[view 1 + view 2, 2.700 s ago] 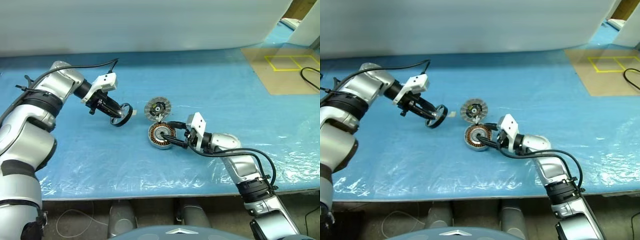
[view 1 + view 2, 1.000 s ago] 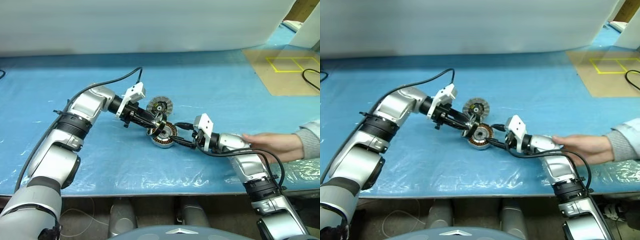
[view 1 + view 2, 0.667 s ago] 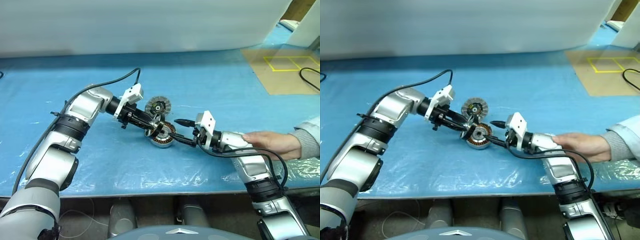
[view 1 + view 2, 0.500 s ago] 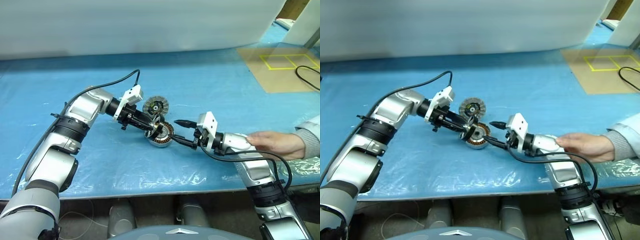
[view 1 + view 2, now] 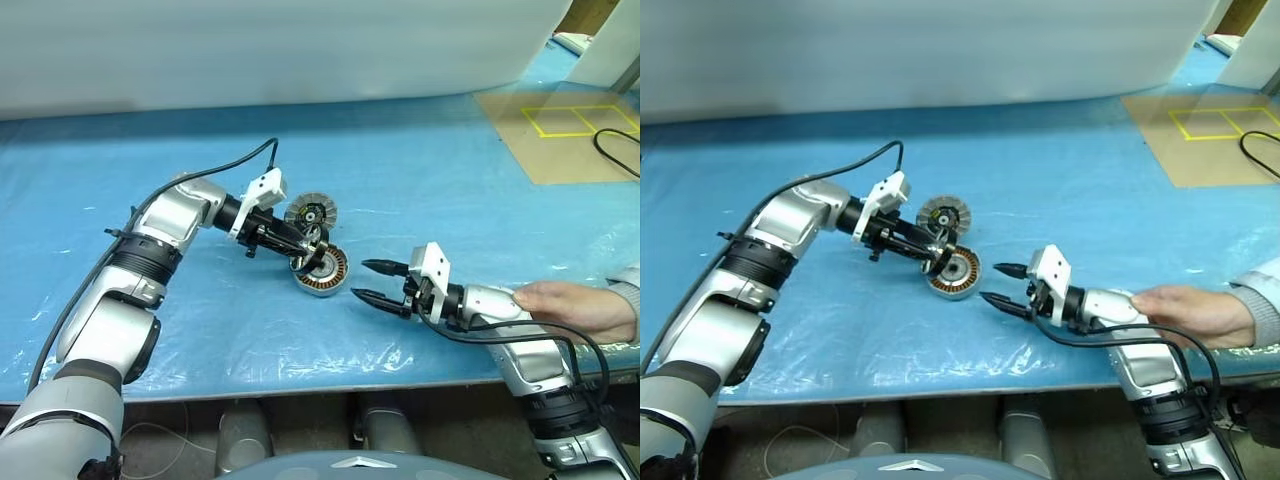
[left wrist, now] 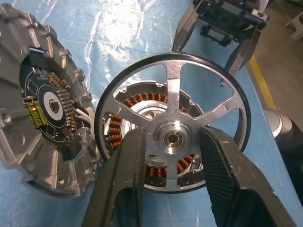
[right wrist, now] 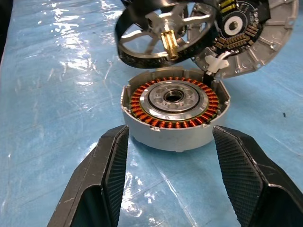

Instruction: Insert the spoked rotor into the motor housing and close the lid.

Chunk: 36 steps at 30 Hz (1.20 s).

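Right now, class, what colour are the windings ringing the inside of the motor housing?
Copper-orange, ringing the silver motor housing; clearest in the right wrist view.

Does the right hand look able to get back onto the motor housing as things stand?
Probably yes: the right hand is open, facing the motor housing with bare table between, though the spoked rotor hangs just above it.

This looks like a robotics lab or test workshop. A long desk [image 5: 480, 180] is wrapped in blue plastic sheeting, with a plain white panel [image 5: 280, 45] standing along its far edge. At the far right, brown board [image 5: 560, 140] carries yellow tape squares [image 5: 575, 120] beside a loose black cable [image 5: 615, 150]. Bare motor parts [image 5: 318, 268] lie mid-desk, and a person's hand [image 5: 570, 305] rests at the right.
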{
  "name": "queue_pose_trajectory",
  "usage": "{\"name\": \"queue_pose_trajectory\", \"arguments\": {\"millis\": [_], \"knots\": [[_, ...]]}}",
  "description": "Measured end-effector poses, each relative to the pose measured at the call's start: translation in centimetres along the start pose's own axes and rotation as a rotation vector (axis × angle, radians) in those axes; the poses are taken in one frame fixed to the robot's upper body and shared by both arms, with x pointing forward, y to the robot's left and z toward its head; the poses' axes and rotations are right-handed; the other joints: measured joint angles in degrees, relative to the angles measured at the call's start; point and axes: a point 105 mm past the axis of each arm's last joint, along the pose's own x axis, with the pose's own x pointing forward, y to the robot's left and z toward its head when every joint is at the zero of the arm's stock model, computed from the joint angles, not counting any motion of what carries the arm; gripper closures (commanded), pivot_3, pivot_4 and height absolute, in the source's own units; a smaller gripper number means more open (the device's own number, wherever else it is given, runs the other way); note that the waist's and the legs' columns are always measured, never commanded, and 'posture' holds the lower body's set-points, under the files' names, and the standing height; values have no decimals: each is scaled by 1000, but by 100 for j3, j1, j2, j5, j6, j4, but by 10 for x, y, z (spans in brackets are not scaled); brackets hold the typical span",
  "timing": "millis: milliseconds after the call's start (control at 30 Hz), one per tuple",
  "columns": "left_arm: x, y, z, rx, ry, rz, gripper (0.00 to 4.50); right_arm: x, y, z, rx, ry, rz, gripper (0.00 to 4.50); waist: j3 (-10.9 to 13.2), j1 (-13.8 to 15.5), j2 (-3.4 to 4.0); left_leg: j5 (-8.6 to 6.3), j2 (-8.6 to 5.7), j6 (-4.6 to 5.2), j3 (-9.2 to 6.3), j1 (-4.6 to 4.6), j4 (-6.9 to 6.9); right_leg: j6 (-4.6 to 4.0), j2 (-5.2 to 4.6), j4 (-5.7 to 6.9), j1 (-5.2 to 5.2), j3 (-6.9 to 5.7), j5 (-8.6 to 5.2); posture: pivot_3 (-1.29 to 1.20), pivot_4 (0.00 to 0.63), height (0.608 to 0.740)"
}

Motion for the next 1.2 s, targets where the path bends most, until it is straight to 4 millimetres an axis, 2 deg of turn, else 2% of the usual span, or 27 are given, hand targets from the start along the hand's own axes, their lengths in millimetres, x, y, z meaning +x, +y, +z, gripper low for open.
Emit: {"name": "queue_pose_trajectory", "arguments": {"millis": [1200], "knots": [[13, 1, -6, 17, 22, 6, 3143, 3, -3, 6, -50, -10, -3, 1559, 0, 44, 0, 1, -15, 2, -1, -5, 12, 1, -8, -18, 14, 1, 0, 0, 150, 740]]}}
